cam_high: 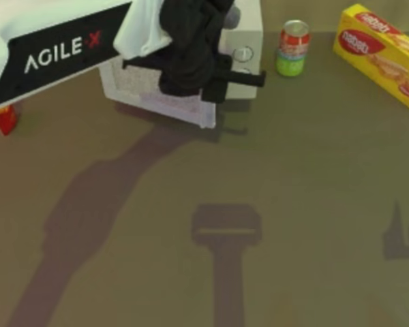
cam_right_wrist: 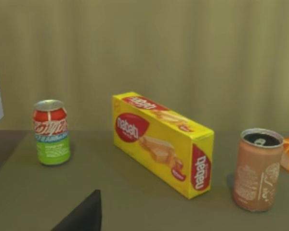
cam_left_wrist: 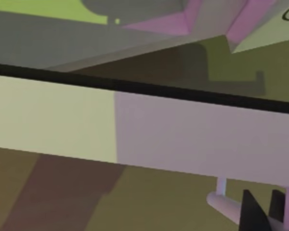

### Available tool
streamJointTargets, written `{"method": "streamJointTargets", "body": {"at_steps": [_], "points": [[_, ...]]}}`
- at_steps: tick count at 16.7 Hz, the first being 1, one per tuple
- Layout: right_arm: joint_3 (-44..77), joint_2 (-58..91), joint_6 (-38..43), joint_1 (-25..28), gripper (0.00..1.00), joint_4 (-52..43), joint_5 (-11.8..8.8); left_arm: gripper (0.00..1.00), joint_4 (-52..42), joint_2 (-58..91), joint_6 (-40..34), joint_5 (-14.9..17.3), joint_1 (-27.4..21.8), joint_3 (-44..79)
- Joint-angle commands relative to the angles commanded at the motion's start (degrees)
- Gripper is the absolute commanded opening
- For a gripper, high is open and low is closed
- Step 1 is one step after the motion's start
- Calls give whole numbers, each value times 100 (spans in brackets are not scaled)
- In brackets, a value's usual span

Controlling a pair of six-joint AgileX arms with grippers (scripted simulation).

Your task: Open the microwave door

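Your left gripper [cam_high: 218, 71] sits over the microwave [cam_high: 249, 27] at the table's far left-centre, placed to work the door [cam_high: 167, 102], which already angles outward. Jaw state: cannot tell. Right arm parked out of the top view, facing the can [cam_right_wrist: 51, 132] and yellow box [cam_right_wrist: 161, 142].

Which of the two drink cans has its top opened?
The plain orange-brown can, standing beside the yellow biscuit box: its top shows a dark hole. The red-and-green can has a smooth, unbroken silver top.
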Motion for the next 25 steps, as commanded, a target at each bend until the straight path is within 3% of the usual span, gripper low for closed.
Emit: {"method": "streamJointTargets", "body": {"at_steps": [11, 19, 25], "points": [[0, 0, 0, 0, 100, 0, 0, 0, 0, 0, 0, 0, 0, 0], [0, 0, 0, 0, 100, 0, 0, 0, 284, -434, 561, 310, 110, -640], [0, 0, 0, 0, 100, 0, 0, 0, 291, -446, 577, 318, 113, -656]]}}
